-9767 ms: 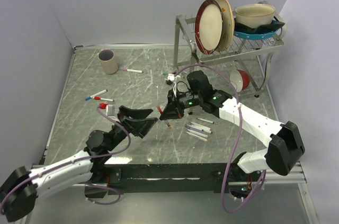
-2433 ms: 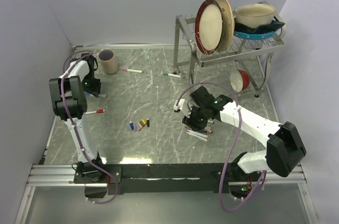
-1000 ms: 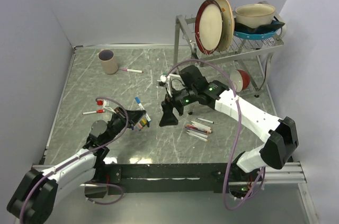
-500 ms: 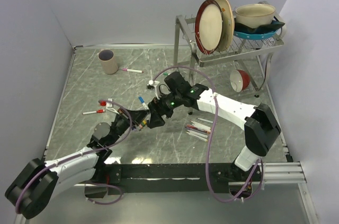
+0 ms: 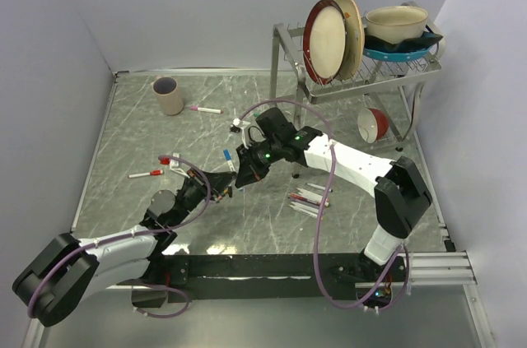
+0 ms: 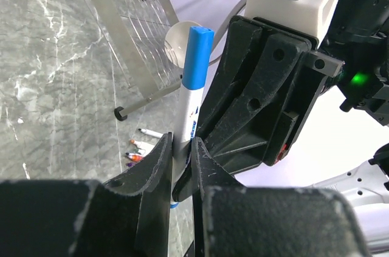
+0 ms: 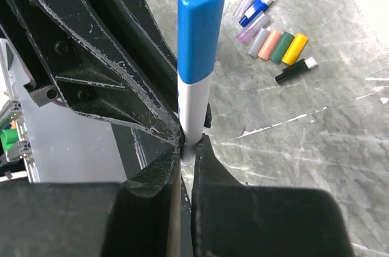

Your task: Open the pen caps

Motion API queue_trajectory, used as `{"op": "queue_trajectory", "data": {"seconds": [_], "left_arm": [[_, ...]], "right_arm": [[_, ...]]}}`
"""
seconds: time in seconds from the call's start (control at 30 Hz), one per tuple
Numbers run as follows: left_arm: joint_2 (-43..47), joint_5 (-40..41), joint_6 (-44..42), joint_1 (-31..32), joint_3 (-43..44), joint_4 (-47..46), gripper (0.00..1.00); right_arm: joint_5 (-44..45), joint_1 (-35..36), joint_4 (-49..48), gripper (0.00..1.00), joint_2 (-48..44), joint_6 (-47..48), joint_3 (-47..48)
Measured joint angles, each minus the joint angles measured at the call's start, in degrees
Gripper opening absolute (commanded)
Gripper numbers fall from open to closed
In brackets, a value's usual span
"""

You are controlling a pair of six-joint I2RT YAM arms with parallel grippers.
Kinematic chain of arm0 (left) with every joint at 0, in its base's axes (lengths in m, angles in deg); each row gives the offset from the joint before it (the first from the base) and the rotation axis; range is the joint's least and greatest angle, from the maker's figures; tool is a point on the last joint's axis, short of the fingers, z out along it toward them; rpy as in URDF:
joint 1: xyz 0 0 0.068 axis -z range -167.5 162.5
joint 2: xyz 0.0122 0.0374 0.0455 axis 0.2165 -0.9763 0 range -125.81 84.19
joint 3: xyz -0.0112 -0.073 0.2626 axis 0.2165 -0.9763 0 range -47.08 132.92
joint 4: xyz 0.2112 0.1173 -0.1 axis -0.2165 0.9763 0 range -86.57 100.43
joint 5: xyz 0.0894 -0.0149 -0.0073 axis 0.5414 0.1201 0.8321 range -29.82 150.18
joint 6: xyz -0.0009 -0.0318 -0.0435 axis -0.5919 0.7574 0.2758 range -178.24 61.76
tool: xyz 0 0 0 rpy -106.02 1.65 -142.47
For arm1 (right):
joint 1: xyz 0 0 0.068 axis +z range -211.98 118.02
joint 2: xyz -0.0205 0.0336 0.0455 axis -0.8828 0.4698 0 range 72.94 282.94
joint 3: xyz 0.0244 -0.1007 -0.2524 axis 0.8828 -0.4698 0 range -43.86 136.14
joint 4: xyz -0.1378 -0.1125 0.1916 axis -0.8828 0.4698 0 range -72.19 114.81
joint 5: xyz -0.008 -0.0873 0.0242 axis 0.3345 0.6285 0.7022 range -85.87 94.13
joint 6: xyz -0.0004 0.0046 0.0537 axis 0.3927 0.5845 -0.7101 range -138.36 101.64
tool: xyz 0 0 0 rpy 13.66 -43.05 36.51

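Tabletop: grey marble tabletop (image 5: 123,134), walled left, far and right; dish rack (image 5: 354,68) far right.
Grip: left gripper (image 6: 181,154) and right gripper (image 7: 187,147) both pinch the blue pen (image 7: 196,111) by its white barrel, mid-tabletop; blue cap (image 7: 199,26) on.
Done: loose caps (image 7: 273,44) lie in a row.
Left: red pen (image 5: 144,174) and pink pen (image 5: 204,109) capped.
Room: open far-left; grippers crowd each other.

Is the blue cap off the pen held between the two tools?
No: in the right wrist view the blue cap sits on the end of the white pen, whose barrel the right tool pinches.
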Motion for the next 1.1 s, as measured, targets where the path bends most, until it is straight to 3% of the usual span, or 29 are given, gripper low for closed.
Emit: {"op": "queue_trajectory", "data": {"seconds": [0.17,0.2,0.23,0.27,0.33,0.43,0.57,0.7,1.1], "left_arm": [[0.61,0.44,-0.02,0.0,0.0,0.42,0.11],[0.9,0.48,-0.04,0.0,0.0,0.5,0.18],[1.27,0.57,-0.04,0.0,0.0,0.7,0.38],[1.66,0.68,-0.07,0.0,0.0,0.96,0.46],[3.52,1.29,0.02,0.09,0.02,2.86,0.61],[8.2,1.51,-0.61,0.26,0.52,6.67,0.72],[14.58,2.84,-2.14,0.42,1.75,12.09,0.73],[17.44,4.55,-3.45,0.42,3.26,16.98,0.61],[15.45,4.81,-4.92,0.48,5.33,20.83,0.4]], "right_arm": [[0.0,-0.04,0.24,0.0,0.17,-0.26,0.44],[-0.02,-0.04,0.31,0.0,0.17,-0.22,0.57],[-0.13,-0.04,0.37,0.0,0.17,-0.13,0.68],[-0.22,-0.02,0.46,0.0,0.17,0.04,0.83],[-0.68,0.11,1.33,0.0,0.17,1.57,1.2],[-1.16,0.7,3.06,0.0,0.17,5.4,1.64],[-3.65,0.94,6.25,0.0,0.17,11.3,1.9],[-6.23,0.96,9.75,0.0,0.17,15.72,2.8],[-7.87,1.49,13.51,0.0,1.09,19.98,4.15]]}}
